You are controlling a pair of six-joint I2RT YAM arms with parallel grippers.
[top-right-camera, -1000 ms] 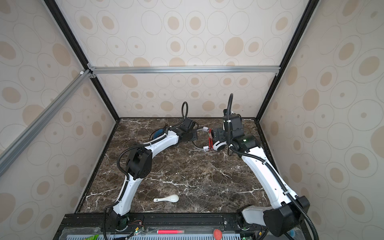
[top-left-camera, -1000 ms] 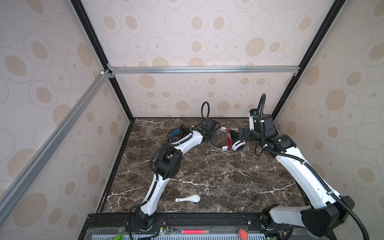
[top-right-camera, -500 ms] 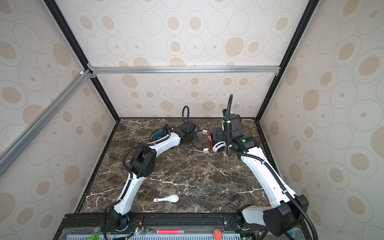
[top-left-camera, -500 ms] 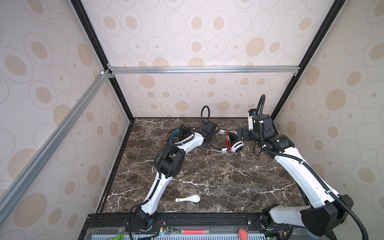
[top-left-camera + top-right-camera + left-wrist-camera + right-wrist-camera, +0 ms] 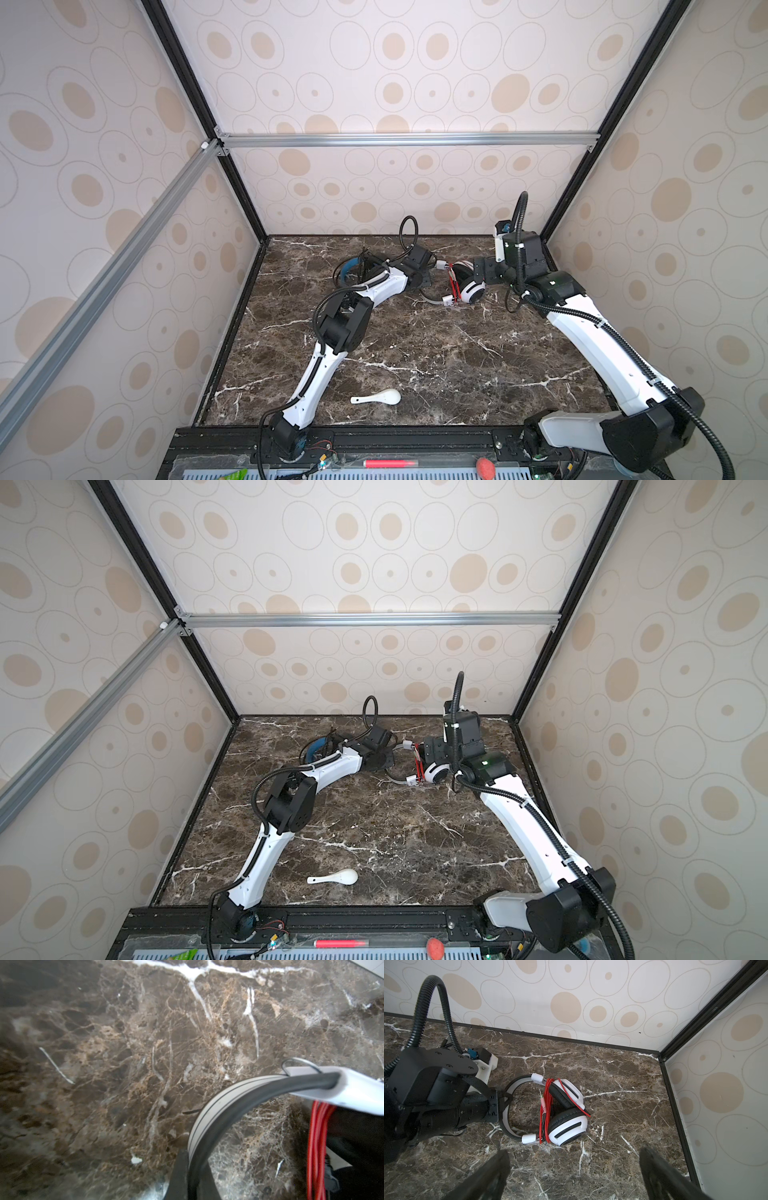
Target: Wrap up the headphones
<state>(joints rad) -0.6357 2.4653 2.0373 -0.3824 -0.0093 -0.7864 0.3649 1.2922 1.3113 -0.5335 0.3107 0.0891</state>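
Near back edge of worktop [image 5: 415, 353], right of middle, toward back right corner: white headset [image 5: 468, 287] [image 5: 433, 772] [image 5: 568, 1124], flat on the marble, earcups [image 5: 571, 1095] folded together, black pads facing each other.

Red cord [image 5: 548, 1105] [image 5: 316, 1147]: wound in several turns across the headset between headband ends and earcups; one strand slanting over the upper cup; pink plug [image 5: 542, 1103] loose on top of the coil.

Left gripper [image 5: 506, 1098]: closed tight on the headband [image 5: 218, 1109] at the far end of its arc from the cups; in left wrist view, band running out from between the fingers [image 5: 180, 1169], low over the marble.

Right gripper [image 5: 571, 1172]: jaws spread wide, nothing between them; hangs above the cups, just clear of them, on the side toward the right edge; in both top views partly covers the headset.

Around: black headset [image 5: 352, 266] [image 5: 318, 746] near back edge, left of middle, blue inner band showing, thin black cord loose about it; mostly hidden behind left arm [image 5: 374, 291], which reaches across in front of it; well apart from the white one.

White spoon [image 5: 379, 397] [image 5: 337, 879] near front edge, about the middle, alone, well apart from both arms and both headsets.

Patterned walls close on back and right sides of the white headset; little room there.
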